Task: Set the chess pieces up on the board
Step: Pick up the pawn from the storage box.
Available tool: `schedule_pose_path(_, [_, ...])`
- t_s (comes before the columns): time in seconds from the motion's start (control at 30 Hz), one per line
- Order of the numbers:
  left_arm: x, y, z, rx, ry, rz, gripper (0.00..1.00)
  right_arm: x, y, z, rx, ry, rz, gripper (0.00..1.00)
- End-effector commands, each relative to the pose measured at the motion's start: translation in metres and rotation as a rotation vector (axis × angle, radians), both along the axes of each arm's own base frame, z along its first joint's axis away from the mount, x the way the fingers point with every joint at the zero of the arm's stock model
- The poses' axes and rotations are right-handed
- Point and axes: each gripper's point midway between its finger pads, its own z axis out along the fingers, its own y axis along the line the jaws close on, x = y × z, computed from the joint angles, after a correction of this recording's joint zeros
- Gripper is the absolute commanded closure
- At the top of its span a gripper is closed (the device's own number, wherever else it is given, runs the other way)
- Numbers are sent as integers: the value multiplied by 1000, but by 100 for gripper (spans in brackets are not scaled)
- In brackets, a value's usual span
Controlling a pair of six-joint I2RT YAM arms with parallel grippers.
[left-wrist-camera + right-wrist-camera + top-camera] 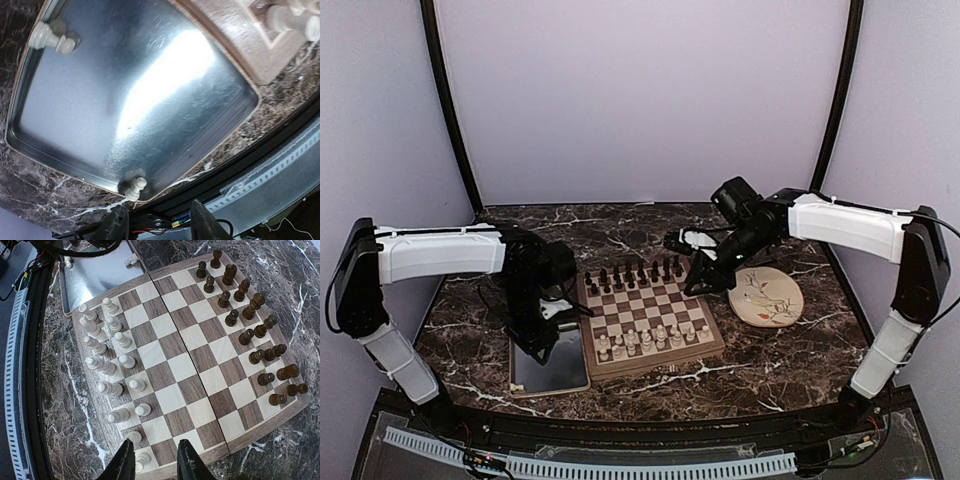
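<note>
The board (650, 303) lies mid-table. Dark chess pieces (632, 275) fill its far rows and cream-white ones (645, 342) its near rows. In the right wrist view the white pieces (107, 367) stand in two rows at the left of the board (185, 365) and the dark ones (250, 325) at the right. My right gripper (156, 462) hovers open over the board's end squares, holding nothing. My left gripper (159, 225) hangs open over the near rim of the grey tray (100, 110). A white pawn (135, 187) lies just beyond its tips in the tray's corner. Another white piece (50, 40) lies in the far corner.
The metal tray (548, 372) sits against the board's left side near the table's front edge. A round floral plate (766, 297) lies right of the board, under the right arm. Dark marble shows around them, and a cable duct (620, 467) runs along the front.
</note>
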Motion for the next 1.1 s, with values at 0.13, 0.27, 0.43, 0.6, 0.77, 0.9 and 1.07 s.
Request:
schedule_pose_path(0.13, [-22, 41, -19, 280, 49, 13, 61, -10, 0, 16, 82, 0, 6, 70])
schedule_pose_path(0.27, [-29, 40, -29, 339, 57, -37, 62, -11, -1, 19, 90, -6, 5, 70])
schedule_pose_path(0.43, [-32, 40, -36, 372, 44, -72, 65, -12, -2, 16, 86, -2, 2, 70])
schedule_pose_path(0.6, [-36, 44, -41, 385, 36, -77, 63, -12, 0, 13, 88, 10, 3, 70])
schedule_pose_path(0.77, [-34, 52, -46, 424, 6, -51, 63, -10, 1, 11, 82, 22, 2, 70])
schedule_pose_path(0.9, [-40, 55, -50, 431, 21, -18, 63, -9, 2, 7, 79, 31, -1, 70])
schedule_pose_path(1.07, [-44, 56, -54, 396, 9, -7, 67, -8, 4, 6, 77, 38, 0, 70])
